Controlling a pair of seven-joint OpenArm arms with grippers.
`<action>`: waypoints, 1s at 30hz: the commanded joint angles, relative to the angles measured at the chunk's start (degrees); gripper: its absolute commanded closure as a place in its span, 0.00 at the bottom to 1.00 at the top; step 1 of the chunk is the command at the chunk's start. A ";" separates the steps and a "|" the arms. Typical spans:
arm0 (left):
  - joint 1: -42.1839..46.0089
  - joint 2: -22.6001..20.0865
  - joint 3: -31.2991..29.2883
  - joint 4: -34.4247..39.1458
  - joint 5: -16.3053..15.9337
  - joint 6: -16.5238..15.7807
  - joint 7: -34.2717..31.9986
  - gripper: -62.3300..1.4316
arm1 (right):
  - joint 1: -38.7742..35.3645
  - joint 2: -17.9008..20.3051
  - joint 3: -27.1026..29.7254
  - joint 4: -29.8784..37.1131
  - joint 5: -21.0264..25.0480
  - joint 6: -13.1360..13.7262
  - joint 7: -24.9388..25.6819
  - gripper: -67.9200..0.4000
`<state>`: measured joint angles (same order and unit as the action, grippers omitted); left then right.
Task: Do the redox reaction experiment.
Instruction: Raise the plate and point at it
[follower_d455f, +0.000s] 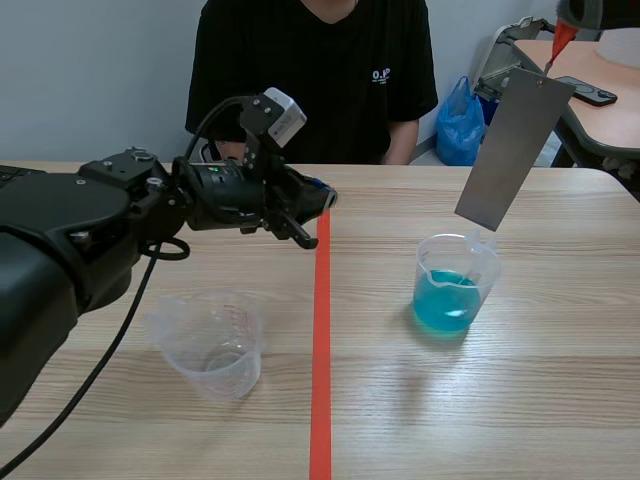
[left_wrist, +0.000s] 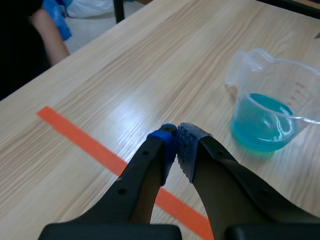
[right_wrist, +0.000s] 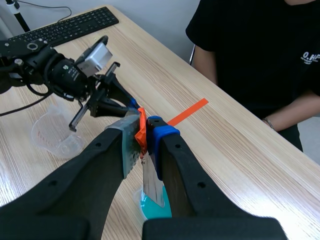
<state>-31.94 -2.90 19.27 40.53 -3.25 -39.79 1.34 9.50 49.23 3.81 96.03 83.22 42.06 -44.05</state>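
Observation:
A clear beaker of blue liquid (follower_d455f: 455, 288) (left_wrist: 264, 122) stands right of the orange tape line. Above it hangs a grey metal plate (follower_d455f: 514, 150) (right_wrist: 151, 181), tilted, its lower edge just over the beaker's rim. My right gripper (follower_d455f: 568, 24) (right_wrist: 144, 131) is shut on the plate's orange-red top end. The blue liquid (right_wrist: 150, 209) shows under the plate in the right wrist view. My left gripper (follower_d455f: 322, 200) (left_wrist: 176, 144) hovers shut and empty over the tape line, left of the blue beaker. An empty clear beaker (follower_d455f: 210, 345) (right_wrist: 52, 133) stands at the front left.
A person in a black shirt (follower_d455f: 310, 70) sits across the table, forearms near its far edge. A keyboard (right_wrist: 70, 25) lies at the table's far left end. A blue bag (follower_d455f: 460, 120) and another table (follower_d455f: 600, 95) are beyond the right side.

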 joint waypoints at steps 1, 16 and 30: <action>-1.18 0.87 0.39 0.98 -0.92 -0.09 -0.11 0.92 | 0.68 1.03 0.70 0.68 1.25 0.66 0.46 0.97; -1.95 5.03 3.98 0.98 -9.90 -0.09 5.62 0.92 | 0.68 1.03 0.70 0.68 1.25 0.66 0.46 0.97; -3.85 6.08 3.98 0.98 -22.75 -0.09 13.70 0.92 | 0.68 1.03 0.70 0.68 1.25 0.66 0.46 0.97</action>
<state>-34.48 2.63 23.29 40.53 -25.17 -39.81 15.99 9.50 49.23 3.81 96.03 83.22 42.06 -44.05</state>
